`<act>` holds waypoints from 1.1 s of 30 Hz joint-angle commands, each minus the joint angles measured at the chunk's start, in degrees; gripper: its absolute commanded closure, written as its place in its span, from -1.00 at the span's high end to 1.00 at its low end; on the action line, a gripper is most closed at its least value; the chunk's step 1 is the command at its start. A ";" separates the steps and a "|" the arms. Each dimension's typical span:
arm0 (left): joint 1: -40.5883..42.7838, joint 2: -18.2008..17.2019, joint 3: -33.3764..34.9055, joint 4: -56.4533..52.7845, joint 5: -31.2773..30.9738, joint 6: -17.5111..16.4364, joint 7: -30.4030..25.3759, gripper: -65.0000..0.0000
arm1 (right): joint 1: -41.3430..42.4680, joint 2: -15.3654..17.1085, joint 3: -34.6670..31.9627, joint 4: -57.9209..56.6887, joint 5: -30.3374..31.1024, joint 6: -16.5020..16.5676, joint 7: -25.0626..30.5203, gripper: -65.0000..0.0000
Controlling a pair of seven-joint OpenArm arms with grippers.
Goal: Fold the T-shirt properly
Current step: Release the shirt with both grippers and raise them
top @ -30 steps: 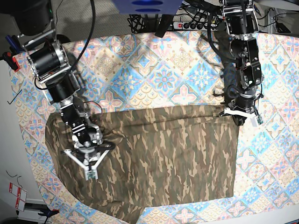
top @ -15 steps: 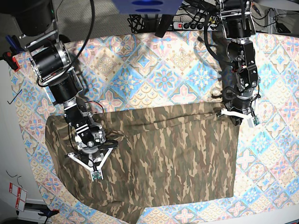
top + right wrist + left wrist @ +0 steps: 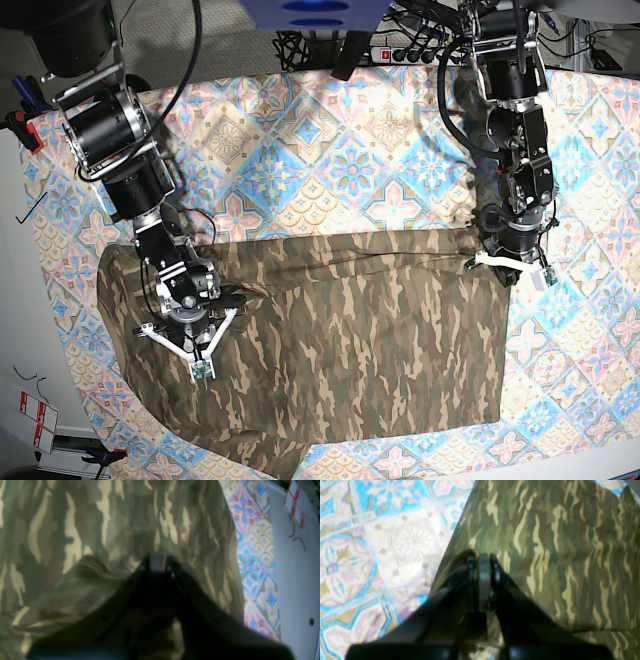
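The camouflage T-shirt (image 3: 360, 330) lies spread flat across the front half of the table, with a sleeve reaching out at the left. My left gripper (image 3: 508, 266) is at the shirt's upper right corner. In the left wrist view its fingers (image 3: 483, 562) are shut, with the shirt's edge (image 3: 557, 542) folded up between them. My right gripper (image 3: 192, 352) is over the shirt's left part. In the right wrist view it (image 3: 156, 561) is shut, and T-shirt fabric (image 3: 100, 517) bunches up into it.
The blue, pink and cream tiled tablecloth (image 3: 330, 150) covers the table and shows bare behind and to the right of the shirt. A power strip (image 3: 410, 52) with cables lies off the table's left front. Red and white tags (image 3: 35, 415) sit off the table's left front.
My left gripper has moved a little toward the front along the shirt's right edge. My right gripper has shifted only slightly on the left part. Both stay shut.
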State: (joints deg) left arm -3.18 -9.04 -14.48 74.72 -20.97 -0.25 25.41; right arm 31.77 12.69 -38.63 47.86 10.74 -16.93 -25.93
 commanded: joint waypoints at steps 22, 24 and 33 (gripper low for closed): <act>-3.55 -1.56 -0.33 0.32 0.00 -0.76 -2.95 -0.45 | 2.21 0.45 4.92 -2.01 -6.22 -0.52 9.36 0.42; -3.63 -2.61 -0.33 0.40 -0.43 -0.85 -3.04 -0.30 | 2.21 0.45 7.38 -1.48 -6.22 -0.52 9.36 0.64; -0.29 -3.75 -8.16 8.75 -6.41 -0.85 -3.04 -0.03 | -8.87 1.77 31.82 21.02 -5.69 -0.61 -1.98 0.81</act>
State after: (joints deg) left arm -3.42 -12.34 -22.41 82.48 -27.18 -0.80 23.22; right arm 21.89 14.41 -6.74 68.01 5.17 -17.82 -29.23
